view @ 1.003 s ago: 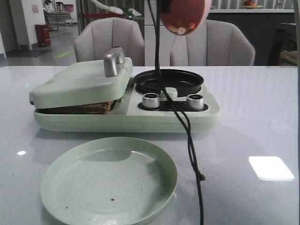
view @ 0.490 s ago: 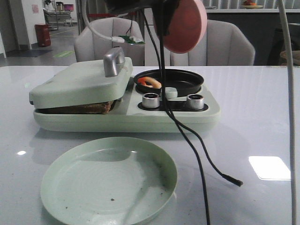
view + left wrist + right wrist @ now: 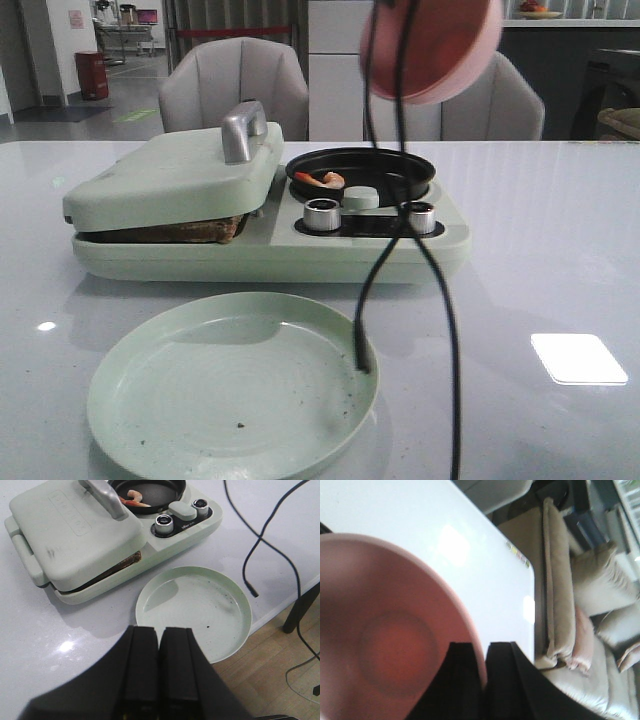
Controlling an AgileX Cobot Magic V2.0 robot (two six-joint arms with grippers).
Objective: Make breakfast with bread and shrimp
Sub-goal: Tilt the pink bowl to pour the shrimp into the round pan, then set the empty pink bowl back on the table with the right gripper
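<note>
**A:** Across the white table [image 3: 560,230], biggest thing first: one pale green breakfast maker [image 3: 260,215], its lid [image 3: 170,180] down on the bread [image 3: 185,232], which shows only as a dark crust edge in the gap. How many slices are under there, I cannot tell.

**B:** And the shrimp?

**A:** One shrimp [image 3: 320,180], lying in the single black pan [image 3: 362,172] on the maker's right half. Two silver knobs [image 3: 322,214] sit in front of the pan. One empty green plate [image 3: 232,385] lies nearer the camera, just apart from the maker.

**B:** The arms?

**A:** The right gripper [image 3: 484,680] is clamped on the rim of one pink bowl [image 3: 432,48], held tilted high above the pan. The left gripper [image 3: 159,670] hangs over the table beside the plate, jaws nearly closed.

**B:** What could go wrong?

**A:** Two black cables [image 3: 405,260] dangle across the knobs, and one loose end swings near the plate's rim. If the right arm swings, I'd judge they could snag a knob or drag the plate. The bowl is pinched only at its edge, so it might slip and drop onto the pan.
</note>
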